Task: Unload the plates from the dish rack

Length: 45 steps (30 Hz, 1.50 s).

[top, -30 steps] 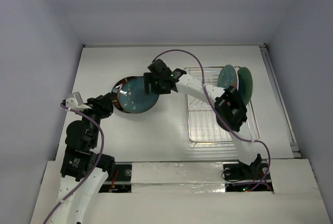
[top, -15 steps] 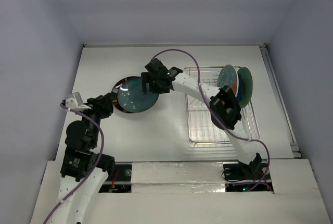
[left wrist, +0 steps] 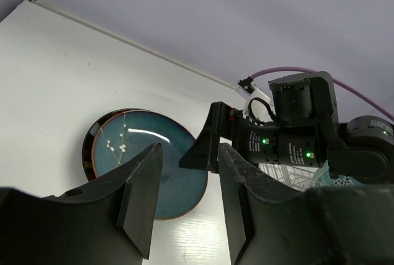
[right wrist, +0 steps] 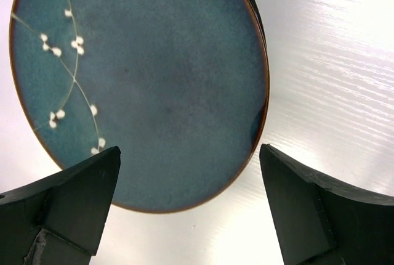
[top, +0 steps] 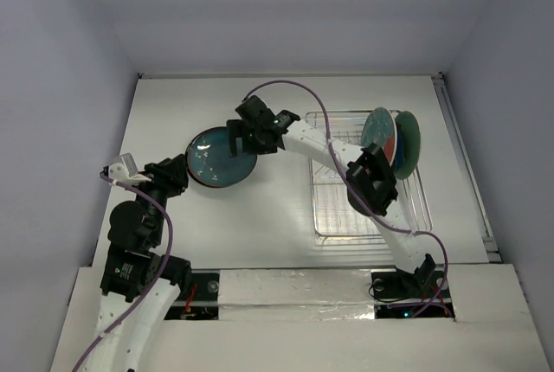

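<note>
Right arm [top: 322, 142] swung left; teal plate [top: 212, 158] shifted left too.

A white table [top: 286, 216] with a faint wood grain fills the middle of the top view. Pale lavender walls [top: 286, 17] enclose it at nine, twelve and three o'clock. A thin metal rail [top: 468, 164] runs along the table's three o'clock edge. At six o'clock, white panels [top: 294, 284] cover the near edge. A small red part [top: 210, 288] sits in a dark gap at about seven.
</note>
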Available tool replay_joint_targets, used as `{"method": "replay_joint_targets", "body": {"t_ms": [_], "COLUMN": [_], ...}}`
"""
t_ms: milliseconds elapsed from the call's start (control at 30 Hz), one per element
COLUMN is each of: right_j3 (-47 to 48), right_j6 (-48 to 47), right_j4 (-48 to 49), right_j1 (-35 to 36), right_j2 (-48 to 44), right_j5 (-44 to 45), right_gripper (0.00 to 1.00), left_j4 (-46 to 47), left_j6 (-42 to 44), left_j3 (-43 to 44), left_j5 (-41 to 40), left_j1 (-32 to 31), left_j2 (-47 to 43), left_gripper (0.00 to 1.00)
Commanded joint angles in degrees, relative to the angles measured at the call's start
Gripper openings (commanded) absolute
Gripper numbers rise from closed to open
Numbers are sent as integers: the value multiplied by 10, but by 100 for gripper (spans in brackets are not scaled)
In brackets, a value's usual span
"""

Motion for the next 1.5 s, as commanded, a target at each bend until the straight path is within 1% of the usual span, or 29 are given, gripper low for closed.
{"method": "replay_joint_targets", "body": {"t_ms": [0,33,67,100,133,167,200,233,267,300,333,433,467,533,567,600,633,667,700,733,933,967,1067,1167,1200,1233,1267,1367,1467], "right_j3": [16,6,-9,-43,-63,-82,-121,-143,-169,-196,-255,-335,-374,-408,-433,-443,-449,-453,-456,-455,-463,-463,-462,-447,-442,-436,-428,-417,-400], "right_j6": [-17,-17,-18,-20,-24,-38,-45,-50,-55,-57,-60,-68,-70,-78,-86,-93,-100,-114,-120,-123,-154,-161,-168,-176,-178,-180,-183,-193,-198], "right_j4": [-11,-8,8,18,29,38,47,46,45,41,40,12,1,-25,-33,-46,-52,-57,-67,-74,-76,-74,-67,-74,-76,-81,-82,-87,-100], "right_j1": [8,2,-3,-3,-3,-3,-8,-8,-15,-32,-43,-99,-113,-153,-168,-185,-217,-231,-241,-249,-286,-294,-306,-306,-306,-306,-306,-306,-306], "right_j2": [-46,-61,-100,-125,-150,-178,-238,-270,-302,-369,-404,-518,-543,-608,-626,-640,-650,-658,-659,-657,-604,-597,-568,-544,-541,-537,-533,-523,-513], "right_j5": [67,97,109,119,150,169,188,231,251,263,273,277,289,311,313,308,296,273,271,286,271,262,264,270,268,268,272,275,285], "right_gripper": [100,100,100,100,98,87,75,51,7,0,0,0,0,3,18,29,44,62,67,68,66,64,55,51,44,41,35,29,18], "left_j4": [28,27,28,28,28,28,28,28,27,28,29,29,28,30,30,30,30,30,30,31,31,31,31,31,32,33,32,31,31], "left_j6": [3,3,4,4,4,4,4,4,4,4,4,4,4,4,4,4,4,4,4,4,5,5,5,6,5,6,6,6,6], "left_j3": [0,0,0,0,0,0,0,0,0,0,0,0,0,0,0,0,0,0,0,-1,0,0,0,0,0,0,0,-1,-1], "left_j5": [2,2,2,2,2,2,2,2,2,2,2,2,2,2,2,2,2,2,2,2,2,2,2,2,2,2,2,2,2], "left_j1": [2,2,2,2,2,2,2,2,2,2,2,2,2,2,2,2,2,2,2,2,2,2,2,2,2,2,2,2,2], "left_j2": [-5,-5,-4,-4,-4,-4,-4,-5,-5,-8,-8,-11,-14,-21,-23,-24,-24,-23,-22,-21,-18,-19,-18,-18,-18,-17,-17,-18,-20], "left_gripper": [38,38,38,38,38,38,38,38,38,38,38,38,38,38,38,38,38,38,38,38,38,38,38,38,38,38,38,38,38]}}
